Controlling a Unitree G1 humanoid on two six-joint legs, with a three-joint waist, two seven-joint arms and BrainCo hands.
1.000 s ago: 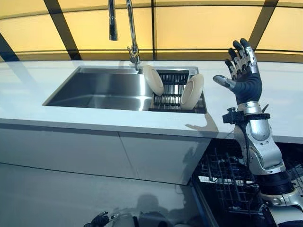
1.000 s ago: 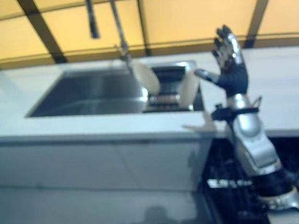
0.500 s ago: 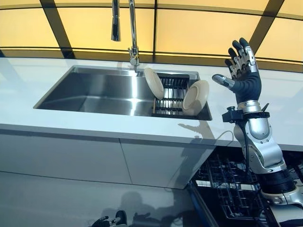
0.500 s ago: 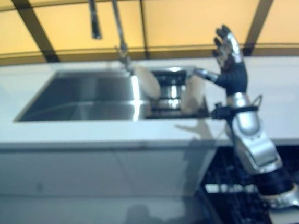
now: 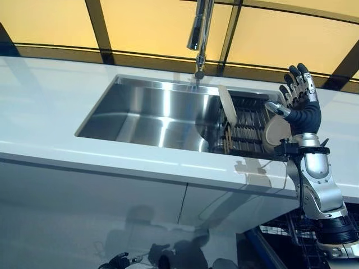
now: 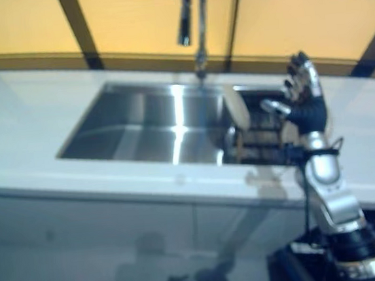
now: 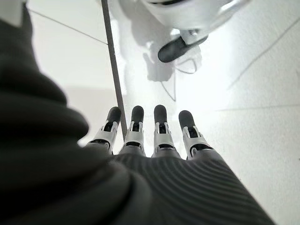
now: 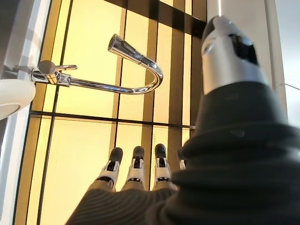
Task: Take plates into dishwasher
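Right hand [image 5: 297, 103]: fingers spread, empty, now just in front of right plate [image 5: 274, 132]; camera view shifted; left hand [image 7: 154, 136] low, relaxed; grasp pending.

Amber wall panels [image 5: 151, 25] behind white counter [image 5: 45, 106], steel sink [image 5: 151, 115].

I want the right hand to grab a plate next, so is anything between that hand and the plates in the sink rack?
Nothing visible. The open right hand is raised right beside the nearer plate in the rack; the other plate stands farther along.
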